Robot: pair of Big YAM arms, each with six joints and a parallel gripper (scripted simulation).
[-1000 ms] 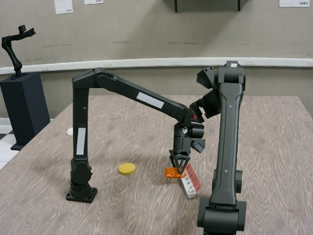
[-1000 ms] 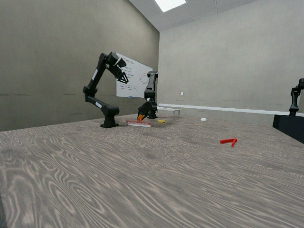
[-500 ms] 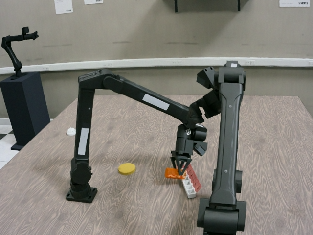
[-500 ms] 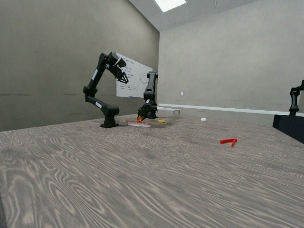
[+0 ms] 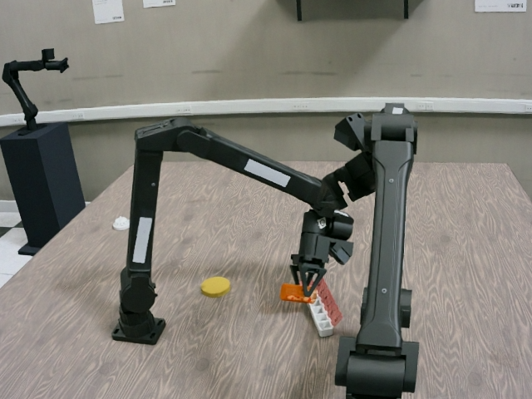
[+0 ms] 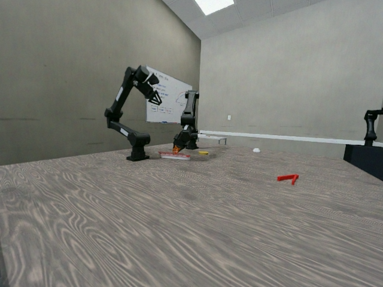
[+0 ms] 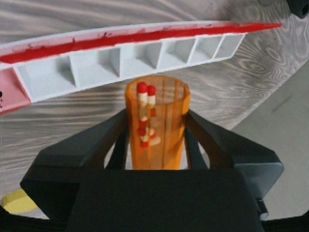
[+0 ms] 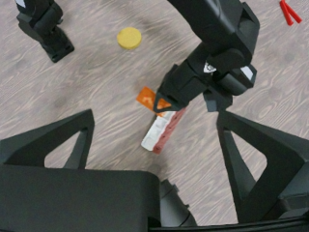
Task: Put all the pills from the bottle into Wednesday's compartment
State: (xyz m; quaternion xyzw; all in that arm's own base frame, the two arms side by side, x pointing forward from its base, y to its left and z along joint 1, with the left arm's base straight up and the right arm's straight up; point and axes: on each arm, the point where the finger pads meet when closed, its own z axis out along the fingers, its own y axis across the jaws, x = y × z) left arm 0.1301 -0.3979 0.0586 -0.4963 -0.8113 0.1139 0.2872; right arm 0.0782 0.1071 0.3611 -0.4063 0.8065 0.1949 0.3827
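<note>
The left gripper is clamped on a tilted orange see-through bottle, red-and-white pills inside. Just beyond the fingertips lies the white organiser, its raised red lids along one side. A yellow disc rests well apart from that gripper on the table. The right gripper, fingers spread and holding nothing, hangs above the organiser and left arm.

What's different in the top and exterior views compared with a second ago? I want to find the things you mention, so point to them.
The left gripper (image 5: pixel 307 293) (image 6: pixel 175 148) (image 7: pixel 156 115) (image 8: pixel 156 106) eased slightly lower, its arm shifting a little toward the top picture's right, and the orange pill bottle (image 5: pixel 289 293) (image 6: pixel 175 150) (image 7: pixel 156 155) (image 8: pixel 146 98) dipped with it. Nothing was grasped or released. The organiser (image 5: pixel 325 332) (image 6: pixel 175 156) (image 7: pixel 96 67) (image 8: pixel 154 135), yellow lid (image 5: pixel 215 287) (image 6: pixel 203 152) (image 7: pixel 18 201) (image 8: pixel 129 38) and raised, open right gripper (image 6: pixel 157 100) (image 8: pixel 156 115) stayed put.
</note>
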